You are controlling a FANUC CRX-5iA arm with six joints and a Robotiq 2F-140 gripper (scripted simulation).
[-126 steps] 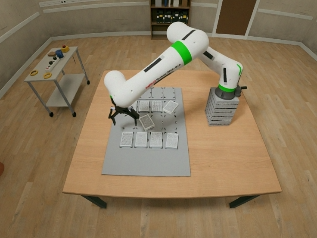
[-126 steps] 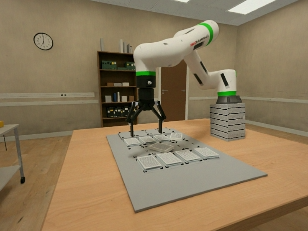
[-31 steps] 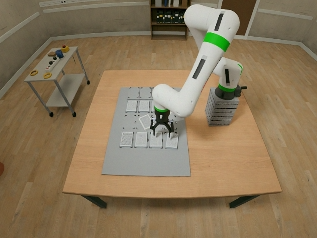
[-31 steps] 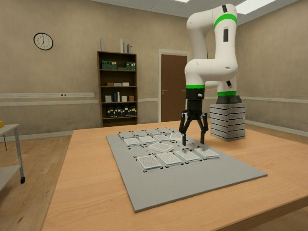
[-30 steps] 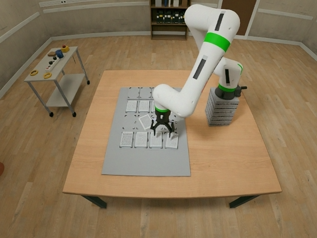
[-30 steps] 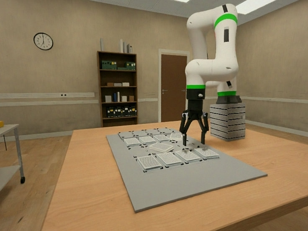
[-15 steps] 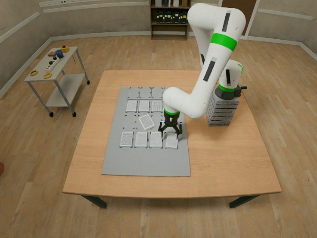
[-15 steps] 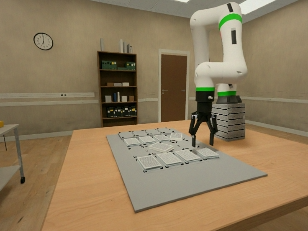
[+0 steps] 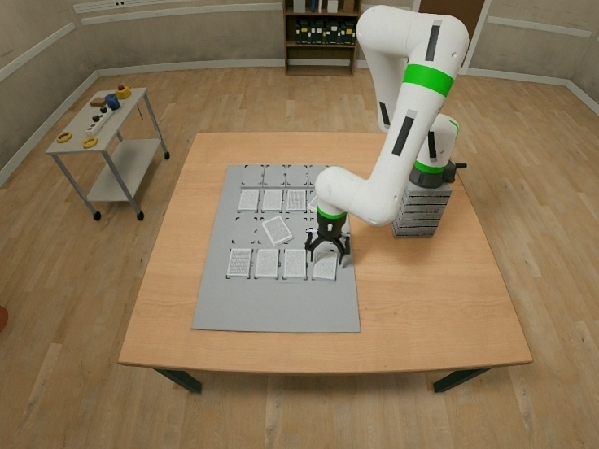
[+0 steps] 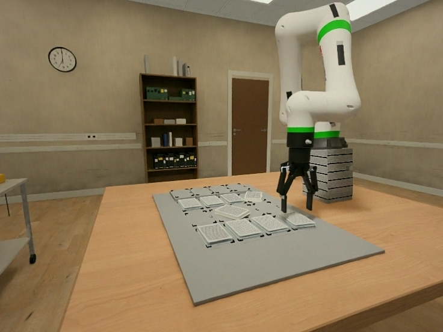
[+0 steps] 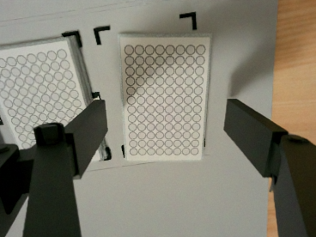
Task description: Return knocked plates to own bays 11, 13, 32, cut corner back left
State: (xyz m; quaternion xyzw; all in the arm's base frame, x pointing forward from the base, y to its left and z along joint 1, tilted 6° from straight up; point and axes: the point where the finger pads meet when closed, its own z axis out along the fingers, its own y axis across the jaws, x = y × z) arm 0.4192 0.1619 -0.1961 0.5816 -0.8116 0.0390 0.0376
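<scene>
Gripper (image 9: pixel 327 260) (image 10: pixel 297 209) (image 11: pixel 166 115) spread wide, black angular fingers, above 1 pale rectangular plate (image 9: pixel 324 266) (image 10: pixel 300 220) (image 11: pixel 165 100) patterned with circles

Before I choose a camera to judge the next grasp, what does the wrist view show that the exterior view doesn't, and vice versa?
Only the wrist view: clear rows of round wells on the end plate, with gaps between it and both fingers.
Only the exterior view: the wall clock, bookshelf and turned plate.
Both: the open gripper, the end plate, its neighbouring plate, the grey mat and wooden table.
</scene>
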